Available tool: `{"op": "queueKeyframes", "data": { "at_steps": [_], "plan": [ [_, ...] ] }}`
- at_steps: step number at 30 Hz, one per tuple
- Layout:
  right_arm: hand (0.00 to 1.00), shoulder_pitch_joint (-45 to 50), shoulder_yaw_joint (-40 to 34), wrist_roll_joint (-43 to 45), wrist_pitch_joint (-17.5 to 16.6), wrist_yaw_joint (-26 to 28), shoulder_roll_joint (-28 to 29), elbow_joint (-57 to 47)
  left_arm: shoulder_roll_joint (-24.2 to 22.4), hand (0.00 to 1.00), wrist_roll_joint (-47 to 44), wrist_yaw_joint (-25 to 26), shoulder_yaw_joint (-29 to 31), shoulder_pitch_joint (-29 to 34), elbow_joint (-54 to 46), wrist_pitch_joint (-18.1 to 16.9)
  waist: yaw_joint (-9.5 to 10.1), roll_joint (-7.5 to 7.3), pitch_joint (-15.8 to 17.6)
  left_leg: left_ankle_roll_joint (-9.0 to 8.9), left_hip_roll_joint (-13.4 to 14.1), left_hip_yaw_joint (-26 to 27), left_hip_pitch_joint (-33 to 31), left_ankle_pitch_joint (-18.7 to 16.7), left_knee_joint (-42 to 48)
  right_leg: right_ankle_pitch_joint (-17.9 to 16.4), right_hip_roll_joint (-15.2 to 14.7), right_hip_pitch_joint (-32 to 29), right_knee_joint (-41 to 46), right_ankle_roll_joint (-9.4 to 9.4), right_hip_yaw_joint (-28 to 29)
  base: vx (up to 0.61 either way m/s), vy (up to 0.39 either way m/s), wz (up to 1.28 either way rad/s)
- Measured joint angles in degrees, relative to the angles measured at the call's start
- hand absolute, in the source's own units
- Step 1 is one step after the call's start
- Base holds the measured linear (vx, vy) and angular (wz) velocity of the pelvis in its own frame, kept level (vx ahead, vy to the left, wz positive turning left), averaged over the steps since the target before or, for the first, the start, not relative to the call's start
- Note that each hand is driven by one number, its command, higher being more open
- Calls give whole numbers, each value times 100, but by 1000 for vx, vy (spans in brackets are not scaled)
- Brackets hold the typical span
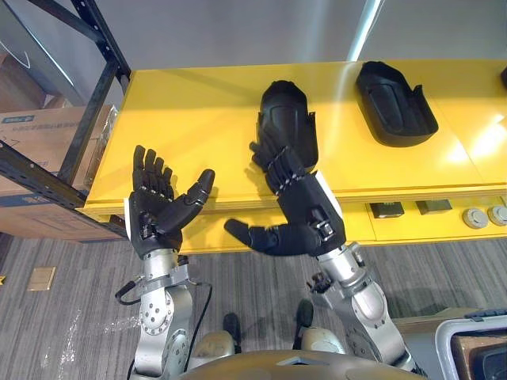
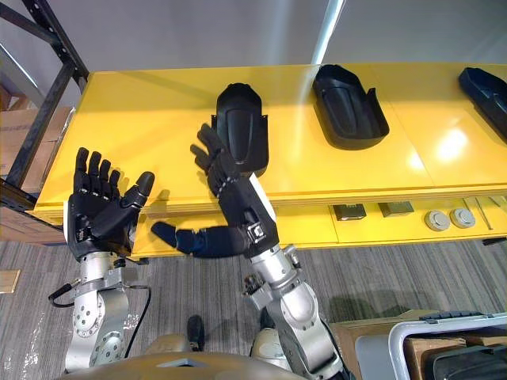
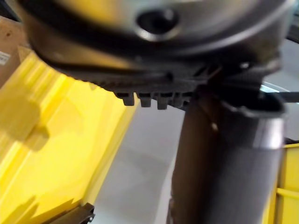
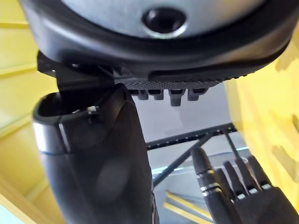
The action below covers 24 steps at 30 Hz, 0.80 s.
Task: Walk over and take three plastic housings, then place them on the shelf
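Two black plastic housings lie on the yellow table (image 1: 190, 119): one (image 1: 289, 111) in the middle, another (image 1: 394, 103) further right. A third housing (image 2: 485, 93) shows at the table's right end. My right hand (image 1: 305, 210) is open, held above the table's front edge. Its straight fingers reach the near left edge of the middle housing, and the thumb sticks out to the left. My left hand (image 1: 154, 214) is open with the palm facing inward, in front of the table's left corner, holding nothing. In the right wrist view the left hand's fingers (image 4: 233, 186) show past my right thumb (image 4: 93, 168).
A black metal rack (image 1: 87, 103) stands at the table's left end, with cardboard boxes (image 1: 40, 142) beneath it. Small black and round grey parts (image 1: 432, 210) sit on a lower yellow ledge. A grey bin (image 2: 428, 348) holding dark parts is at the lower right.
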Motion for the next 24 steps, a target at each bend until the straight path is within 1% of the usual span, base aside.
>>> {"op": "queueKeyframes", "data": {
  "at_steps": [2, 8, 10, 13, 16, 18, 19, 21, 24],
  "plan": [
    [100, 208, -18, 122, 0, 235, -113, 20, 9, 100, 0, -38, -50, -3, -12, -64, -25, -25, 28, 2, 9, 7, 0, -4, -1, -3, 10, -4, 0, -2, 4, -5, -3, -4],
    [100, 454, -173, 314, 5, 530, -227, 66, 14, 100, 2, -15, -112, 89, -16, -70, -125, -44, 64, 0, 26, 26, -6, -8, 0, -24, 27, -22, 0, 1, 13, 2, 0, -1],
    [100, 534, -188, 478, 9, 566, -270, 85, 25, 100, 2, 6, -127, 128, -16, -70, -131, -43, 65, 10, 27, 59, -47, 0, 8, -24, 29, -93, 0, 2, 46, 9, -4, -5],
    [100, 570, -184, 466, 14, 564, -269, 228, 25, 100, 5, 59, -163, 130, -16, -70, -139, -42, 65, 24, 31, 58, -92, 10, 35, -24, 30, -127, 0, 2, 45, 0, 0, 0],
    [100, 620, -184, 389, 57, 446, -270, 467, 39, 100, 9, 121, -169, 133, -16, -70, -138, -33, 72, 21, 33, 64, -101, 8, 89, -25, 28, -125, 0, 3, 49, 0, 0, 0],
    [100, 758, -184, 80, 53, 92, -269, 478, 71, 100, 1, 144, -164, 149, -16, -82, -134, -24, 82, 17, 33, 64, -101, 5, 90, -26, 27, -126, 0, 4, 48, 0, 0, 0],
    [100, 779, -185, -1, 48, 6, -269, 478, 80, 100, -3, 150, -163, 161, -15, -88, -137, -24, 82, 17, 33, 65, -100, 4, 91, -27, 27, -126, 0, 4, 49, 0, 0, 0],
    [100, 785, -189, 0, -16, -215, -266, 482, 117, 100, -14, 151, -167, 186, -15, -95, -142, -18, 88, 9, 33, 72, -99, -3, 94, -27, 27, -126, 0, 4, 52, -21, -4, -1],
    [100, 708, -189, -7, -162, -393, -262, 483, 117, 100, -14, 151, -193, 180, -14, -159, -143, -4, 96, 5, 35, 80, -98, -5, 97, -26, 28, -126, -1, 4, 55, -25, -4, -1]
  ]
}}
